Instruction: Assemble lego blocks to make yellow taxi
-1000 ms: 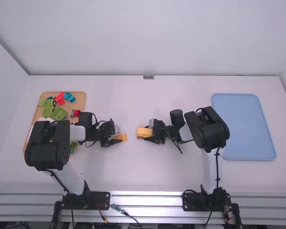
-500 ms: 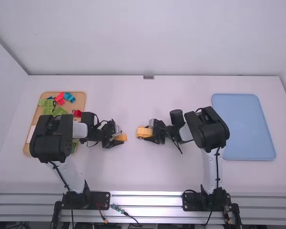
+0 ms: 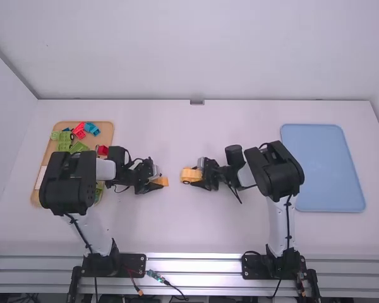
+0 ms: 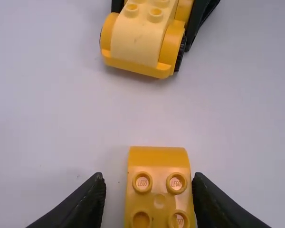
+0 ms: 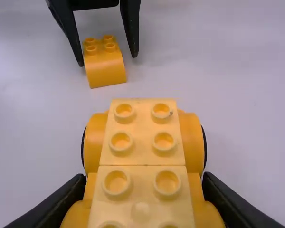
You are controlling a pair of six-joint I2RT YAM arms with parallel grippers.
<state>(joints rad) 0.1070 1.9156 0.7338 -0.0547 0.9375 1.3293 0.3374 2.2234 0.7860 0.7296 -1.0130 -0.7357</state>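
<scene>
The yellow taxi base [image 5: 142,142] sits mid-tabletop [image 3: 196,227], studs up, pale on top, with rounded orange-yellow sides and dark tyres. Left of it, apart, is a rounded orange block [image 4: 159,164], studs up, curved end facing the base. Green blocks [image 3: 64,146], red blocks [image 3: 79,130] and blue blocks [image 3: 91,129], some perhaps joined, lie far left

The small yellow block [image 4: 159,159] on the left side of the table has tiny letters on its round bumps [image 4: 142,182]. The same short word is on 3 of them: the 2 on the right and the near 1 on the left. The far left 1 is too hard to read.
</scene>
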